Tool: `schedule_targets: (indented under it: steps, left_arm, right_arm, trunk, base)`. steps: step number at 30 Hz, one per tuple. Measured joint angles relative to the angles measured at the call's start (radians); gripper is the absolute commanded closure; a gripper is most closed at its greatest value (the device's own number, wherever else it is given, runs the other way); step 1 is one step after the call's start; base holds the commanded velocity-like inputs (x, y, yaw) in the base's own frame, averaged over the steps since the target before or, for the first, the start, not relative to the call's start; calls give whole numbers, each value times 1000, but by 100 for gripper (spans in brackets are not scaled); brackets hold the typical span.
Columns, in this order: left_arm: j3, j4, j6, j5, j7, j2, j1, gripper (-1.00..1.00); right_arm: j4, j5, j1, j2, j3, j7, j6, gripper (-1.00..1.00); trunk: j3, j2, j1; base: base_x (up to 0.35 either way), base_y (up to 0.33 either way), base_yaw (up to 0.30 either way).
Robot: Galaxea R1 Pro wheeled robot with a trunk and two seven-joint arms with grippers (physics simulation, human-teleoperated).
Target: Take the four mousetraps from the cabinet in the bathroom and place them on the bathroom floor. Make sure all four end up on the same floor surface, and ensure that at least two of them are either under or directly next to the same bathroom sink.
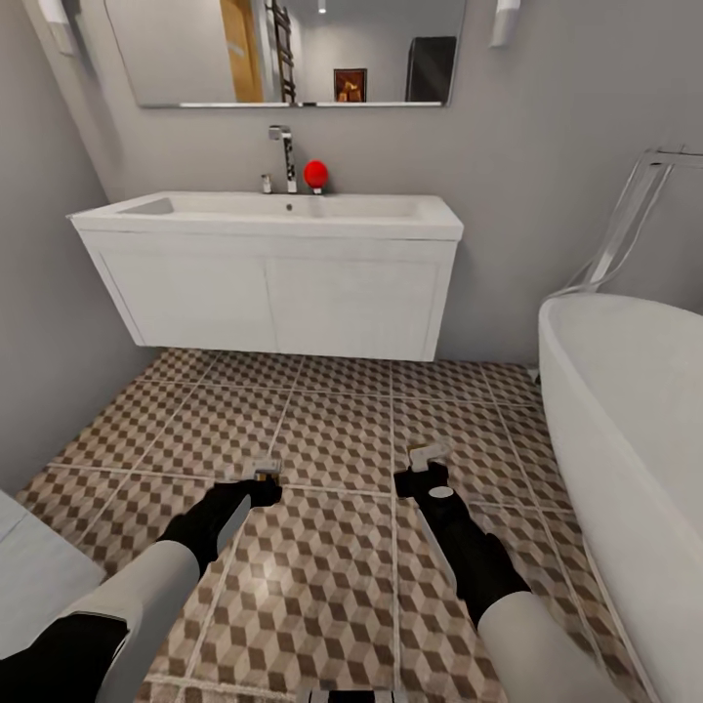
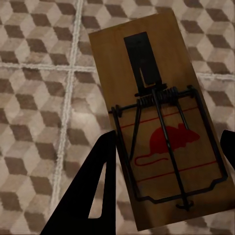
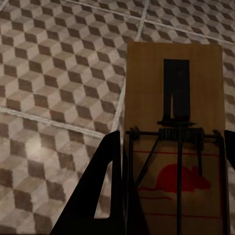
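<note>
Each of my grippers carries a mousetrap above the bathroom floor (image 1: 322, 430), a couple of tiles in front of the bathroom sink (image 1: 273, 210). My left gripper (image 1: 262, 480) is shut on a wooden mousetrap (image 2: 156, 117) with a red mouse print, its edges pinched between the black fingers (image 2: 93, 196). My right gripper (image 1: 430, 467) is shut on a second mousetrap (image 3: 174, 112) in the same way, with one finger (image 3: 105, 186) against its side. In the head view both traps (image 1: 266, 469) (image 1: 430, 453) are mostly hidden. The sink sits on a white wall-hung vanity (image 1: 273, 298).
A white bathtub (image 1: 625, 439) fills the right side, with a chrome tap and shower hose behind it. A chrome tap (image 1: 285, 156) and a red object (image 1: 315, 174) stand on the sink, under a mirror (image 1: 293, 49). A grey wall (image 1: 39, 322) bounds the left, and a white fixture (image 1: 29, 576) sits at lower left.
</note>
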Motion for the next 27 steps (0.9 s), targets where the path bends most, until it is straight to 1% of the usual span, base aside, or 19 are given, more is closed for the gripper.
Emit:
schedule_targets:
  steps: [8, 15, 20, 27]
  left_arm:
    - [0, -9, 0, 0, 0, 0, 0, 100]
    - [-1, -54, 0, 0, 1, 1, 0, 100]
    - [-2, -104, 1, 0, 2, 4, 0, 100]
    - [-3, -219, 9, 1, 4, 5, 0, 100]
  right_arm:
    - [-1, -1, 0, 0, 0, 1, -1, 100]
    - [-1, -1, 0, 0, 0, 3, -2, 100]
    - [0, -1, 0, 0, 0, 3, -2, 100]
    - [-1, -1, 0, 0, -1, 3, -3, 100]
  trunk:
    - [-31, -2, 4]
    - [-58, -4, 7]
    - [-77, -5, 9]
    - [-104, -6, 12]
  base:
    - [0, 0, 0]
    - [0, 0, 0]
    - [0, 0, 0]
    - [0, 0, 0]
